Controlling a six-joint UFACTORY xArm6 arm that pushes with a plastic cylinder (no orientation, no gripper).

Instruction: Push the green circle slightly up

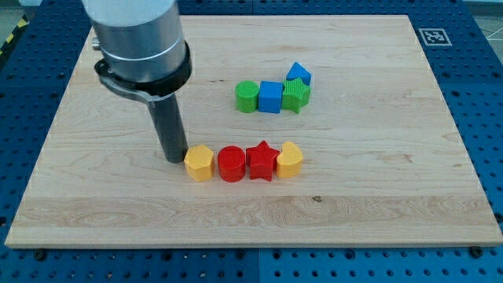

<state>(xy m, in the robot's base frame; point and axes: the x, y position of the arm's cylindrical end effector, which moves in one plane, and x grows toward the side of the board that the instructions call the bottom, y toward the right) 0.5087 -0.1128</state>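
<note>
Where blocks sit, two green (247, 97), two blue (269, 97), two yellow (199, 163), two red (231, 164).

The wooden board (94, 196) carries eight blocks: a four-block cluster above a four-block row.

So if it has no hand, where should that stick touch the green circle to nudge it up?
Against the green circle's bottom edge, coming from below and pushing towards the view's top. My tip now sits lower left, beside the yellow block, so it must travel there first.

My arm drops in from the view's top left; the dark rod stands upright. My tip (176, 159) seems to touch the surface.
</note>
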